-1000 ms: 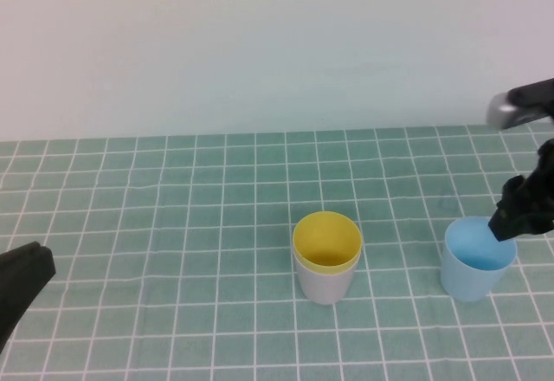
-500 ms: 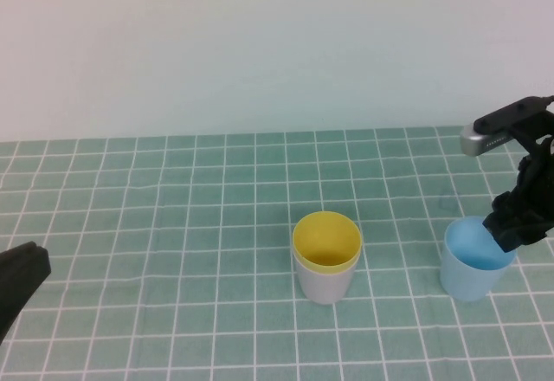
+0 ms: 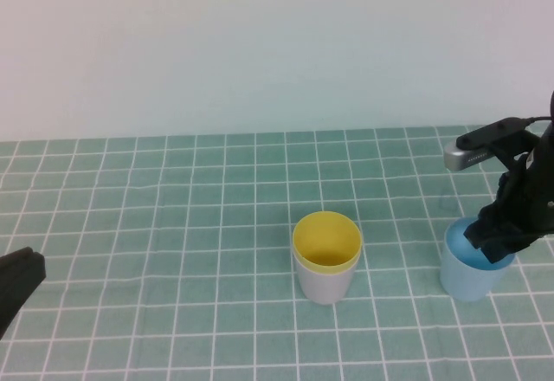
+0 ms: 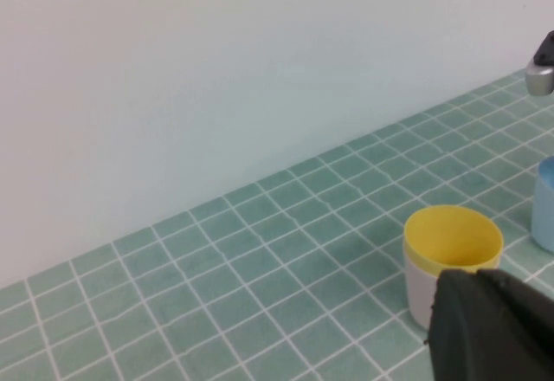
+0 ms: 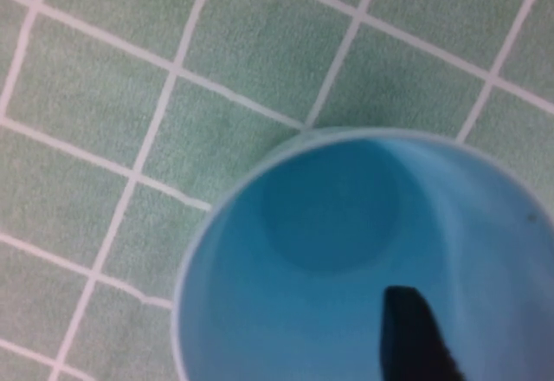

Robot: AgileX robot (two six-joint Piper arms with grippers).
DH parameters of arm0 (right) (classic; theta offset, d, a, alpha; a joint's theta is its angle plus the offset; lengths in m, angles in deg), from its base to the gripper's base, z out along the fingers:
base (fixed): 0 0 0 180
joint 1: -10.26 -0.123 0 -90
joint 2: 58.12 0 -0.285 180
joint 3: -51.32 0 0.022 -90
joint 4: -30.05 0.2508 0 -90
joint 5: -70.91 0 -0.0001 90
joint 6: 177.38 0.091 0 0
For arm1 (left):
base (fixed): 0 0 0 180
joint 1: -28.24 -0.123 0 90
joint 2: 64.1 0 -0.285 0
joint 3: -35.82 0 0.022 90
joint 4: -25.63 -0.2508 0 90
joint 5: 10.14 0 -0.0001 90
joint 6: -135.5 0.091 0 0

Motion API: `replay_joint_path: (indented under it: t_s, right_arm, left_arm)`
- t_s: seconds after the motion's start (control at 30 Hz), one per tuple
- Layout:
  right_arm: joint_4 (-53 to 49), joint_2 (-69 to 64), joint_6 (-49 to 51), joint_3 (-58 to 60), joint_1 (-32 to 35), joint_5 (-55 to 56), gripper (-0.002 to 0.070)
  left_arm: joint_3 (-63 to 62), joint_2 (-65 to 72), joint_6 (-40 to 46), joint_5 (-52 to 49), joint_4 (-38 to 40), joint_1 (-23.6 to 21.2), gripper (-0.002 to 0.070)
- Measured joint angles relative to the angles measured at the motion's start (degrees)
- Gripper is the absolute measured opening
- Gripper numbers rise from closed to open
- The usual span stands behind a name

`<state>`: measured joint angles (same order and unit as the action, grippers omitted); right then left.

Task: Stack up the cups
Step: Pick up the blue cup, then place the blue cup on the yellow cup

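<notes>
The yellow cup [image 3: 326, 241] sits nested inside the whitish-grey cup [image 3: 325, 287] at the middle of the green tiled mat; the pair also shows in the left wrist view [image 4: 454, 238]. The light blue cup [image 3: 467, 281] stands upright to the right, apart from them. My right gripper [image 3: 489, 242] is at the blue cup's rim. The right wrist view looks down into the blue cup [image 5: 329, 216], with one dark finger [image 5: 411, 333] inside it and the other out of view. My left gripper [image 3: 16, 290] is shut and empty at the near left edge.
The green tiled mat [image 3: 173, 225] covers the table up to a plain white wall at the back. The right arm's silver camera housing [image 3: 467, 151] sticks out above the blue cup.
My right gripper has moved left and down onto the blue cup's rim. My left gripper has drawn back slightly toward the near left corner. The cups have not moved.
</notes>
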<state>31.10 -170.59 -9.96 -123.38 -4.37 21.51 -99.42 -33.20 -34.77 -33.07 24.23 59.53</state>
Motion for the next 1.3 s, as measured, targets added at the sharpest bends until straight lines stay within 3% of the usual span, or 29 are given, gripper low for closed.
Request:
replay_joint_path:
  t_s: [0.17, 0.27, 0.5, 0.73, 0.9, 1.07, 1.3]
  right_arm:
    - [0.1, -0.9, 0.0, -0.2, 0.0, 0.0, 0.0102]
    - [0.1, -0.8, 0.0, -1.5, 0.0, -1.7, 0.0031]
    - [1.7, -0.8, 0.0, -10.7, -0.1, -12.0, 0.0026]
    - [10.1, 1.5, 0.0, -26.3, -3.8, -20.0, 0.0025]
    - [11.0, 0.7, 0.6, -34.8, -12.2, -20.6, 0.0025]
    - [4.7, -4.5, 3.8, -39.0, -19.8, -21.1, 0.0025]
    - [-0.2, -9.5, 6.2, -39.4, -21.3, -21.4, 0.0025]
  left_arm:
    - [0.0, 0.0, 0.0, -0.7, -0.4, 0.0, -0.0001]
    - [0.0, 0.0, 0.0, -1.1, -1.3, 0.0, -0.0001]
    - [3.0, 0.0, 0.0, -0.4, -3.4, 0.0, -0.0001]
    - [4.9, 0.0, -0.2, 4.7, -3.4, -0.5, -0.0001]
    - [4.9, -2.1, -3.0, 5.0, -2.7, -6.9, -0.0001]
    - [5.3, -3.8, -5.6, 5.7, -2.6, -13.3, -0.0001]
    - [9.4, -9.3, -10.3, 11.4, -0.1, -19.6, -0.0001]
